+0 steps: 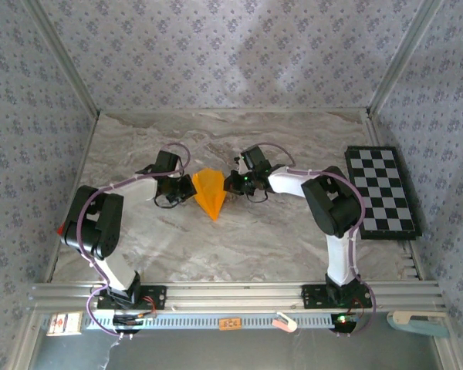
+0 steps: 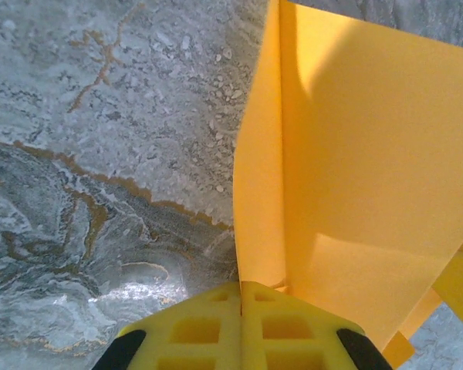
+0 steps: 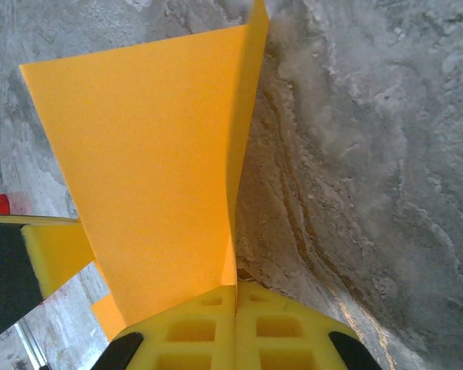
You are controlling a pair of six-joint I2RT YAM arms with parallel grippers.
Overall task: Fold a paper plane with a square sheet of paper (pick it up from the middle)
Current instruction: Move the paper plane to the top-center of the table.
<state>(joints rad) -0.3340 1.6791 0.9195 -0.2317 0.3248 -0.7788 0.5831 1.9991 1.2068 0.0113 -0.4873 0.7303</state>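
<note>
We look down on a grey marbled tabletop (image 1: 278, 239) enclosed by patterned walls. Two robot arms reach in from the near edge, and their tips meet near the middle of the table. Between them sits a thin orange-yellow sheet of paper (image 1: 210, 194). It is already folded into a wedge, broad at the far end and narrowing to a point towards us. From above we cannot tell whether it rests on the table or is lifted just clear.

The left gripper (image 2: 241, 297) has blocky yellow fingers pressed tight together, with an edge of the paper pinched in the seam. From that pinch a creased flap stands up, and a broad panel spreads away to the right. The right gripper (image 3: 235, 297) is clamped the same way on the opposite side, where a flap rises straight from its closed fingers. A flat black-and-white checkerboard (image 1: 382, 190) lies at the right edge of the table, well apart from the paper.

We judge the task to be midway. A nose has been shaped, but the paper is not yet a narrow dart with a centre crease. The step in hand looks like a two-handed fold. The next move probably needs both arms to travel together, so the thin sheet neither tears nor slips. The new fold would then need pressing flat.
</note>
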